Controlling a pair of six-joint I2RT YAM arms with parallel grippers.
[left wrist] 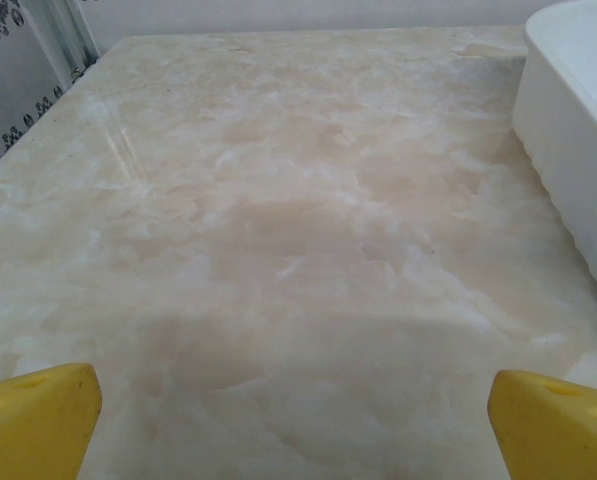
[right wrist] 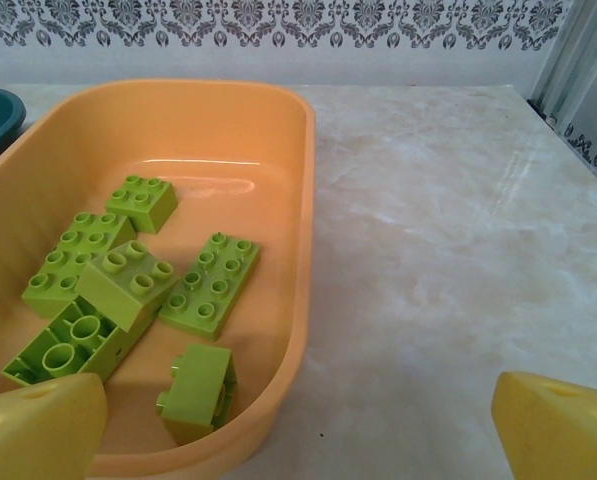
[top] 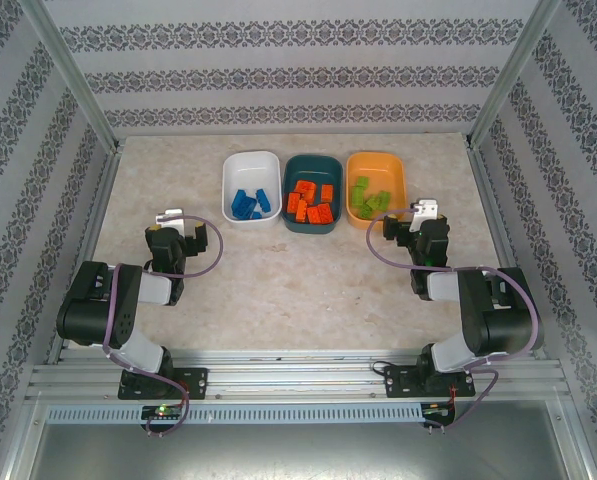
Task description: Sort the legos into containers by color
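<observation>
**A:** Where do the legos lie?

**B:** Every one I can see is in a container. The three trays stand in a row at the far side of the worktop (top: 298,280). The blue legos (top: 251,203) are in the white tray (top: 251,157) on the left. The orange-red legos (top: 312,202) are in the dark teal tray (top: 313,160) in the middle. The lime green legos (top: 369,198) are in the light orange tray (top: 376,157) on the right.

**A:** Do the trays touch?

**B:** They sit just beside one another, but I cannot tell whether their walls meet.

**A:** And the left fingers (left wrist: 33,420)?

**B:** They are spread wide with nothing between them, over bare worktop just left of the white tray. Its wall shows at the right edge of the left wrist view.

**A:** The right fingers (right wrist: 558,430)?

**B:** Also wide and empty, at the near right corner of the light orange tray. Six green bricks lie inside it. One is upside down with its tubes showing, and one is on its side by the near wall.
</observation>
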